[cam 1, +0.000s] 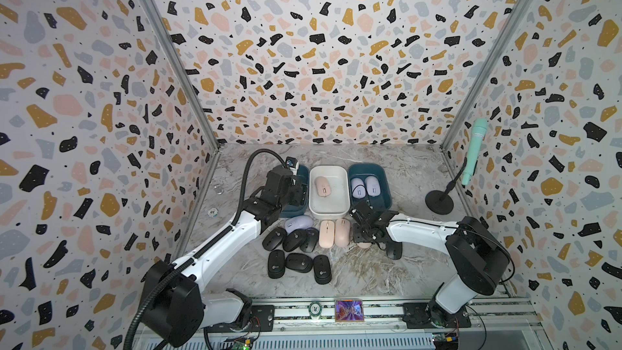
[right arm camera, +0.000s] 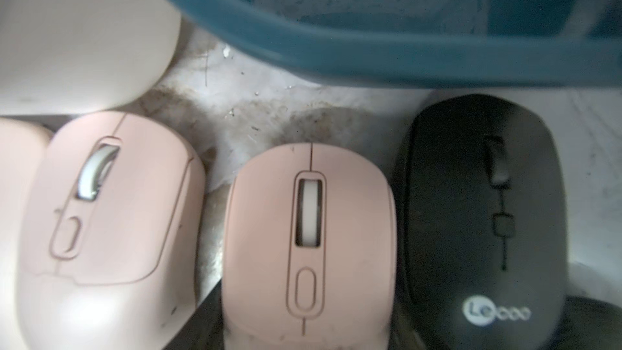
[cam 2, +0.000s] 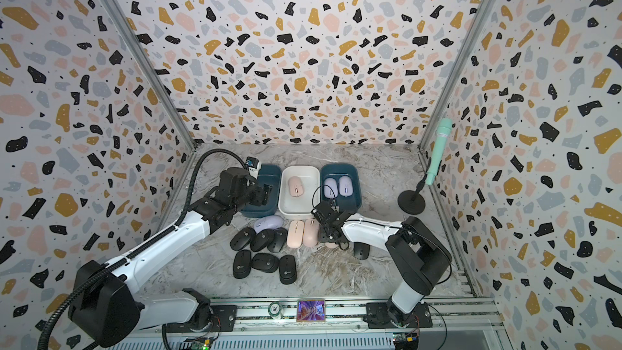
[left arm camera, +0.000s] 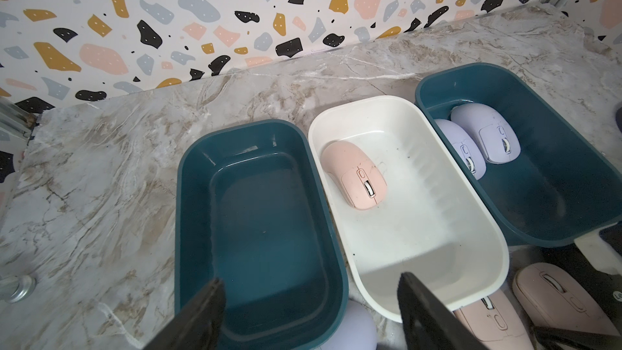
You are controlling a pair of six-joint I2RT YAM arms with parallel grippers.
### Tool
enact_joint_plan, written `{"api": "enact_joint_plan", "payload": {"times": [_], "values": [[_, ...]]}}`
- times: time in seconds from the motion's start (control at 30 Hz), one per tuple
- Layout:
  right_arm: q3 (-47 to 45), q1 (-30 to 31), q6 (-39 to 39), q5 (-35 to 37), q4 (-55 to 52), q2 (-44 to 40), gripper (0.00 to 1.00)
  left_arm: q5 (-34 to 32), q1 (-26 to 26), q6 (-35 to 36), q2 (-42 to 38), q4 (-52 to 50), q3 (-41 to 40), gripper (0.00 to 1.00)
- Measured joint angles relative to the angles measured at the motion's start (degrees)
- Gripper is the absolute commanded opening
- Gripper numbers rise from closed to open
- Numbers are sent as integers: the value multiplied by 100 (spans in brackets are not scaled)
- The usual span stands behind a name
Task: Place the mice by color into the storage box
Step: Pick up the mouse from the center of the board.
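Three storage boxes stand in a row at the back. The left teal box (cam 1: 302, 170) (left arm camera: 269, 230) is empty, and my left gripper (cam 1: 297, 192) (left arm camera: 309, 301) hangs open over its near end. In the white box (cam 1: 328, 213) (left arm camera: 420, 230) lies one pink mouse (cam 1: 322, 186). Two lavender mice (cam 1: 365, 186) lie in the right teal box (cam 1: 387, 193). In front of the boxes are a lavender mouse (cam 1: 299, 223), several black mice (cam 1: 292, 241) and two pink mice (cam 1: 334, 233). My right gripper (cam 1: 361, 238) (right arm camera: 308, 324) is shut on a third pink mouse (right arm camera: 308, 230), which rests on the table beside a black mouse (right arm camera: 484, 217).
A mint microphone (cam 1: 475, 149) on a black stand (cam 1: 439, 201) is at the right wall. A small round chip (cam 1: 212, 212) lies near the left wall. Patterned walls close in three sides. The marble table (cam 1: 370, 277) has bare surface at the front.
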Motion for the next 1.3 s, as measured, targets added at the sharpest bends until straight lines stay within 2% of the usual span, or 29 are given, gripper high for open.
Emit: {"api": "enact_joint_plan", "payload": {"times": [0.8, 1.1, 1.3], "values": [[-7, 739, 264, 157, -382, -1056, 59, 11, 0, -2, 0, 2, 2, 80], [531, 730, -140, 457, -409, -1104, 59, 26, 2, 0, 0, 2, 0, 80], [951, 387, -599, 284, -79, -997, 59, 24, 2, 0, 0, 2, 0, 80]]}}
